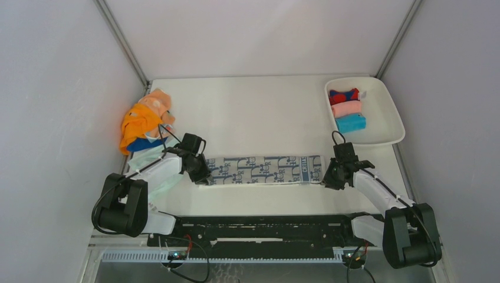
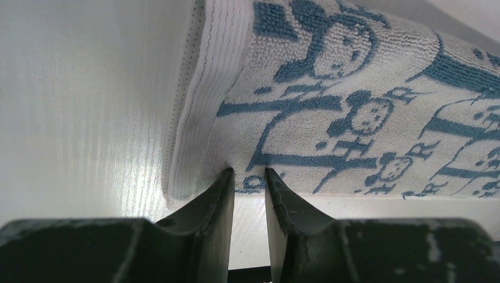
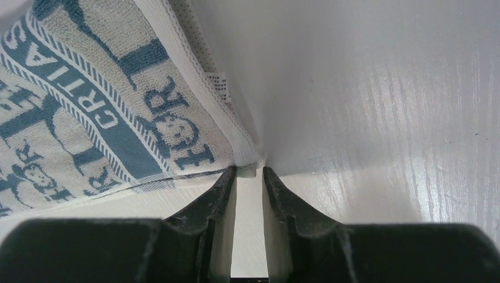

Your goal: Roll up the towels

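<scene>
Printed towel (image 1: 259, 170) lies stretched flat between both grippers, one end at each set of fingertips. Left gripper (image 2: 247, 172) is part open at the hem. The right gripper (image 3: 248, 170) nips only the corner tip, which could slip free and skew the roll.

We noted open table (image 1: 259, 112) behind the printed towel (image 1: 262, 170), which lay stretched across the near middle. The towel pile (image 1: 144, 127) blocked the far left corner; the tray (image 1: 382, 112) blocked the far right.
</scene>
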Robot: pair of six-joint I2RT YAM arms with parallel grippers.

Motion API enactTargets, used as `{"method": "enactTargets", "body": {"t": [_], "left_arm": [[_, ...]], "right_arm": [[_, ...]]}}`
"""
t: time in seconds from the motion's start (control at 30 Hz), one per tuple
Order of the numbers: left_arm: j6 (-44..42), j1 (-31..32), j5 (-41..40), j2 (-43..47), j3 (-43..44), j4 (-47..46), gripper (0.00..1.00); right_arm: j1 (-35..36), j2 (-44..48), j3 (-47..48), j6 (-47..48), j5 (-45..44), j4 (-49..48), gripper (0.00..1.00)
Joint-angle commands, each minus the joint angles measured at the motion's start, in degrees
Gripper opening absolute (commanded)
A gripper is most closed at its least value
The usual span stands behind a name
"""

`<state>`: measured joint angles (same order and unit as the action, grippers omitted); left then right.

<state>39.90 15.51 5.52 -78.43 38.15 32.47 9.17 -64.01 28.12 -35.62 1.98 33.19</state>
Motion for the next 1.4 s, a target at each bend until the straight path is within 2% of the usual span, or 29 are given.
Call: {"method": "enactTargets", "body": {"t": [0.0,0.47,0.57,0.8,1.1,1.37], "left_arm": [[-1.1,-0.2,-3.5,-0.2,0.3,1.2,0.31],[-1.1,-0.1,-3.7,-0.6,0.5,1.6,0.31],[-1.1,-0.1,-3.8,-0.8,0.5,1.6,0.31],[-1.1,-0.1,-4.2,-1.6,0.4,2.0,0.31],[-1.1,-0.1,-5.2,-1.9,-0.1,2.7,0.31],[-1.1,0.2,-3.9,-1.6,-0.2,2.3,0.3]], "right_arm": [[0.3,-0.8,1.7,-0.5,-1.2,-1.6,0.23],[0.3,-3.0,2.0,0.4,-2.0,-1.7,0.24],[0.3,-3.9,2.0,0.4,-2.4,-1.3,0.2],[-1.2,-5.0,2.0,-0.1,-4.0,-0.3,0.0],[-8.8,-5.2,0.8,-0.1,-3.6,-1.7,0.0],[-10.1,-5.9,0.8,0.9,-2.0,-3.3,0.01]]}}
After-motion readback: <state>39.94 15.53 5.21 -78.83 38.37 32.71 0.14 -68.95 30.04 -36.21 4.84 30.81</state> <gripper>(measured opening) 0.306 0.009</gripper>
